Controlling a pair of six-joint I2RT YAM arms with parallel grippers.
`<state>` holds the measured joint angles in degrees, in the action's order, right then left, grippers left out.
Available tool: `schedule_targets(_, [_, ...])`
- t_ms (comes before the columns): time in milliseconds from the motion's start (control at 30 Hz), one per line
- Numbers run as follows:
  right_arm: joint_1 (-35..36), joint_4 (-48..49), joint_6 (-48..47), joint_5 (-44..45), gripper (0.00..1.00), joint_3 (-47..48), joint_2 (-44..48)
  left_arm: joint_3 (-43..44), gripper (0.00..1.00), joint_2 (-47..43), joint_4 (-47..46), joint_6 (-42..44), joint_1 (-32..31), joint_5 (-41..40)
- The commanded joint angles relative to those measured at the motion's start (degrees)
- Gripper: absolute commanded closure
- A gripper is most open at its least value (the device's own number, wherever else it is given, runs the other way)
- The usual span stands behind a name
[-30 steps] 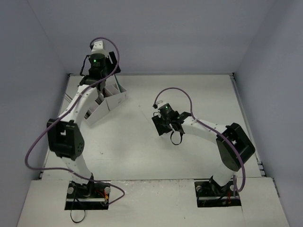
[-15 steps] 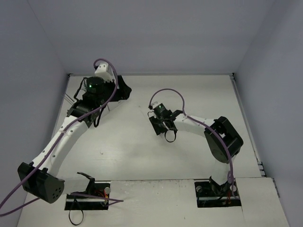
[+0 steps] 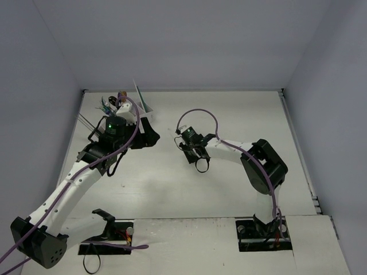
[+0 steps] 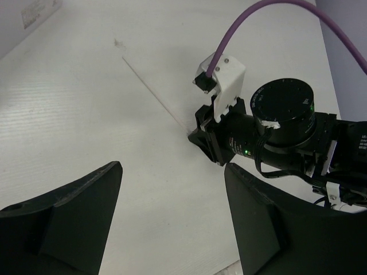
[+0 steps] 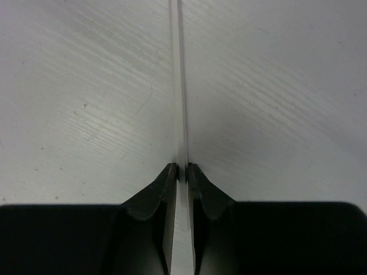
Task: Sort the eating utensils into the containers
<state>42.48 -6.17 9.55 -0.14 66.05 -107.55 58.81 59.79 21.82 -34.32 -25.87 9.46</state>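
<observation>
A thin pale stick (image 5: 179, 80) lies on the white table and runs straight up the right wrist view. My right gripper (image 5: 182, 169) is down at the table, its jaws shut on the stick's near end. The left wrist view shows the same stick (image 4: 155, 91) slanting to the right gripper (image 4: 198, 134). In the top view that gripper (image 3: 186, 146) sits mid-table. My left gripper (image 3: 152, 136) hovers just left of it, open and empty (image 4: 172, 169). The white caddy (image 3: 141, 98) stands at the back left with coloured utensils (image 3: 106, 105) in it, partly hidden by the left arm.
Grey walls close the table (image 3: 241, 114) at the back and on both sides. A purple cable (image 3: 195, 114) loops above the right wrist. The two grippers stand close together near the middle.
My left arm has swung from the caddy out toward mid-table, still open. The right gripper moved slightly left and its jaws closed on the stick.
</observation>
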Motion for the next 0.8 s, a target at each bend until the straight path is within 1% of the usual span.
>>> schedule_targets(0, [0.5,-0.7,0.1,0.7,0.97,2.3,-0.3,-0.2,0.31,-0.5,-1.9,-3.1,0.0,2.2])
schedule_targets(33, [0.6,-0.7,0.0,0.3,1.0,2.5,0.1,-0.2,0.31,-0.6,-1.9,-3.5,0.0,2.3])
schedule_targets(167, [2.0,-0.5,0.4,-1.2,1.0,4.0,4.1,0.5,0.31,-0.6,-2.0,-4.5,0.0,3.2])
schedule_targets(367, [5.5,-0.3,1.4,-0.1,1.0,5.0,12.0,2.3,0.3,0.1,-3.4,-7.7,-0.2,5.2])
schedule_targets(567, [8.3,2.2,2.9,-0.8,1.0,4.1,21.8,3.1,0.29,1.2,-6.0,-10.4,-1.5,5.6])
schedule_targets(767, [9.8,4.7,3.2,-3.0,1.0,3.1,27.4,3.7,0.3,2.5,-10.5,-13.2,-2.5,5.8])
